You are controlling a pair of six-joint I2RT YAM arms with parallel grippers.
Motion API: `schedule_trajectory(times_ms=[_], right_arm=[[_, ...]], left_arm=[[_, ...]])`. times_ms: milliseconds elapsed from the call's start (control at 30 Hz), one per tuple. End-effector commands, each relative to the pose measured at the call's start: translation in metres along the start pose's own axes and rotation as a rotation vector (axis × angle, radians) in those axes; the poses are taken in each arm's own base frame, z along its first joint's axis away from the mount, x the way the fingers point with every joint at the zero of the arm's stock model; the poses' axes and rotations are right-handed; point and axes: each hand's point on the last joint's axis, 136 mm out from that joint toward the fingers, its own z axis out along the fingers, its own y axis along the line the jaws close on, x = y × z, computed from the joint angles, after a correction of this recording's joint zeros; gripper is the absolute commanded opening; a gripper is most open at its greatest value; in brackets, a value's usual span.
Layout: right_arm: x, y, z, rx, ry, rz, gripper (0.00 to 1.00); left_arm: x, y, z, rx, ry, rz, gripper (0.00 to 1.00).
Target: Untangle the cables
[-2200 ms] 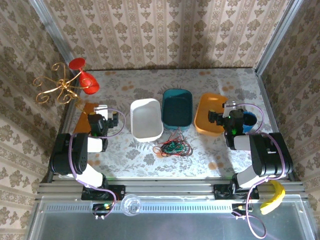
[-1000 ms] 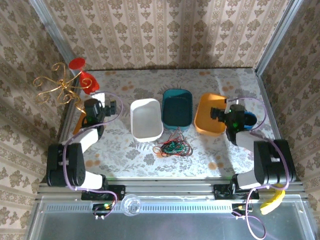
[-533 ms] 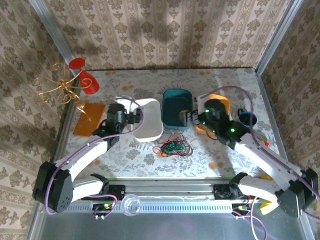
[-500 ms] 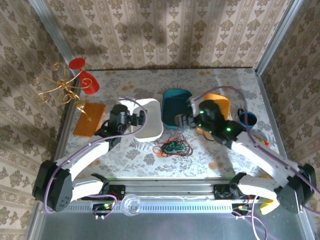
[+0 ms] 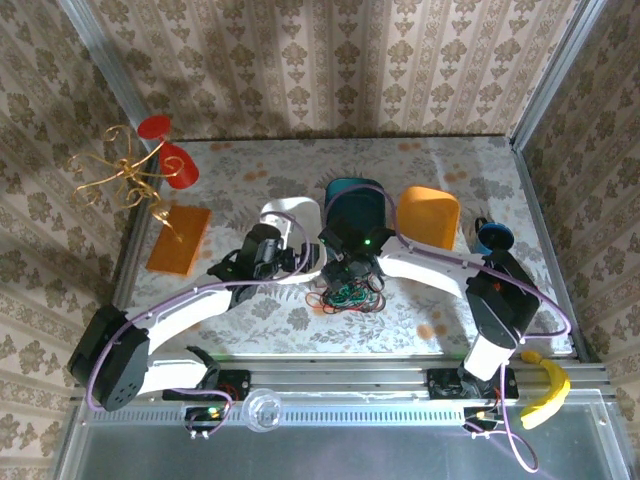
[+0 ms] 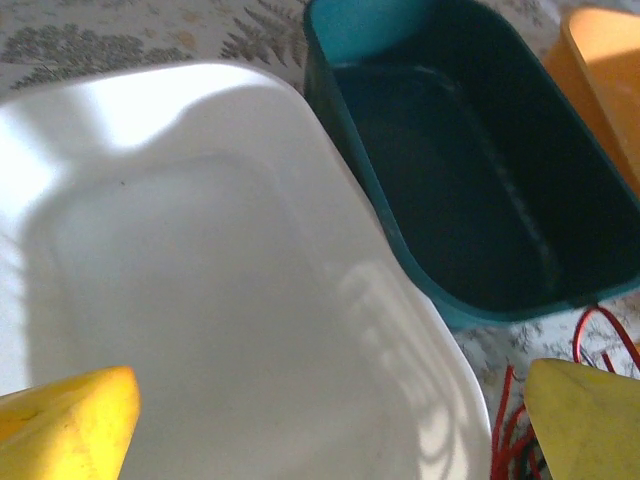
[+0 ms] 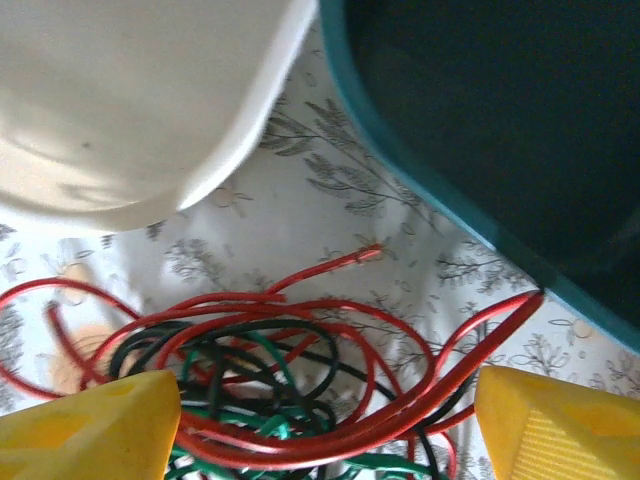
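Note:
The cables (image 5: 345, 293) lie in one tangled heap of red, green and black wire on the table, just in front of the white and teal bins. My right gripper (image 5: 352, 272) hangs low over the heap. In the right wrist view it (image 7: 325, 430) is open, its yellow fingertips (image 7: 90, 425) standing either side of the cables (image 7: 280, 390) without pinching them. My left gripper (image 5: 288, 258) is open over the near end of the white bin (image 5: 285, 212). In the left wrist view it (image 6: 320, 420) holds nothing, and red cable loops (image 6: 510, 430) show past the bin's corner.
The white bin (image 6: 200, 250), teal bin (image 5: 355, 205) and orange bin (image 5: 428, 218) stand in a row behind the tangle. A brown board (image 5: 178, 238) and a gold wire stand with red cups (image 5: 170, 160) are at the far left. A blue cup (image 5: 492, 238) is at the right.
Both arms have swung in from the table's sides to the middle. The right gripper has come down over the tangle, its jaws a little narrower. The left gripper now hovers over the white bin.

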Motion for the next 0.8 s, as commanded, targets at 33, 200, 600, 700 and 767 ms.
schedule_trajectory(times_ms=[33,200,600,700,767], right_arm=[[0.000,-0.017,-0.001,0.112,0.010,0.042,0.72],[0.000,-0.015,0.004,0.098,0.003,0.054,0.42],[-0.022,-0.015,-0.046,-0.053,-0.176,0.047,0.00],[-0.024,-0.015,-0.063,-0.150,-0.210,0.079,0.00],[-0.033,-0.013,-0.075,-0.229,-0.264,0.118,0.00]], left_arm=[[-0.005,-0.009,-0.007,-0.014,0.007,0.076,1.00],[0.004,-0.018,-0.011,0.006,0.038,0.148,1.00],[0.029,-0.094,-0.024,0.342,0.162,0.334,1.00],[0.037,-0.109,-0.016,0.388,0.216,0.385,1.00],[0.044,-0.116,-0.010,0.411,0.255,0.422,1.00]])
